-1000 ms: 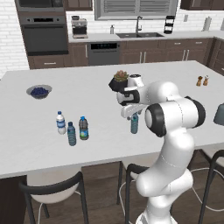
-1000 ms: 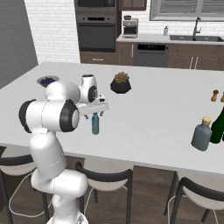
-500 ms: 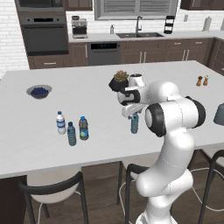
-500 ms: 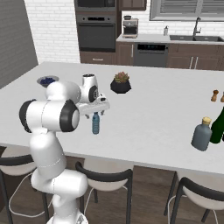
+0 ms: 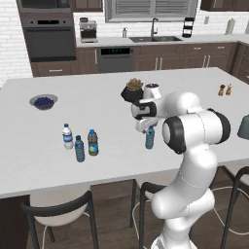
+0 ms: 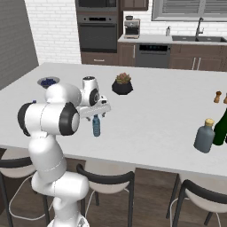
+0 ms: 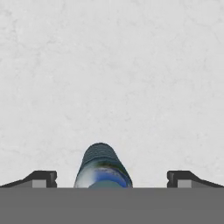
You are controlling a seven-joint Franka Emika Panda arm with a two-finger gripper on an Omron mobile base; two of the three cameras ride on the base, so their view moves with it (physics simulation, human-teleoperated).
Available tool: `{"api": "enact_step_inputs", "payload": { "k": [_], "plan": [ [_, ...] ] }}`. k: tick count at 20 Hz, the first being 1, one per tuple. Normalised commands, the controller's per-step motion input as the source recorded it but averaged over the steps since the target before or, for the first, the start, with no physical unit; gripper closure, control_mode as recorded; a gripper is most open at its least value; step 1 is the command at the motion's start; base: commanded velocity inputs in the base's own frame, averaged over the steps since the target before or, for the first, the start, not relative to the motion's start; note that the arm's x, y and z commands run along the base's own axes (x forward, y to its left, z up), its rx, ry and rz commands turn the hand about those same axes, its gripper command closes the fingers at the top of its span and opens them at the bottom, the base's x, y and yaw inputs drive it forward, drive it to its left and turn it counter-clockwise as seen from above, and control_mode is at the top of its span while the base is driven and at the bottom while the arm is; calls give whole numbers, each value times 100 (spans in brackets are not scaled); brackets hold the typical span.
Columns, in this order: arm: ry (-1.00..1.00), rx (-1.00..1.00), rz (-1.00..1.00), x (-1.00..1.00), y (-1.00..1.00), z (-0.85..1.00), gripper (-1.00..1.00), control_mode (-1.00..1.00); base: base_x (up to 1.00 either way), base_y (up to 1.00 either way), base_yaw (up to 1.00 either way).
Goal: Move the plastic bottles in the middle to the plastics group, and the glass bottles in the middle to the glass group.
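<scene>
While upright on white marble counter (image 5: 58, 170), slim translucent blue plastic bottle (image 5: 150, 137) w/ darker blue label band stands mid-island, under robot hand. Two-finger gripper (image 7: 112, 179) spread wide, tips either side of bottle top, not touching; nothing held. Dark ribbed lower body seen from above.

white brick wall (image 5: 14, 29) | dark cabinets (image 5: 160, 61) (sink inset) | black oven (image 6: 97, 33) | window blinds (image 5: 151, 7)

Four small plastic bottles (image 5: 150, 137), one grey-blue glass bottle (image 6: 204, 135), one dark green bottle (image 6: 220, 127), one potted plant (image 6: 123, 84), one bowl (image 5: 43, 101), two shakers (image 5: 222, 90)
</scene>
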Motion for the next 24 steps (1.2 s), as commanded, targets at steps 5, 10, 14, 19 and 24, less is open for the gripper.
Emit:
{"api": "enact_step_inputs", "payload": {
  "k": [5,10,14,19,24],
  "plan": [
    [0,0,1,0,0,-20,-100,-100,0,0,0],
    [0,0,3,1,-4,-15,100,-100,0,0,0],
    [4,2,3,0,0,-16,100,-100,0,0,0],
    [8,9,2,-22,4,0,100,-100,0,0,0],
    [6,17,3,-59,29,26,100,-100,0,0,0]
  ]
}}
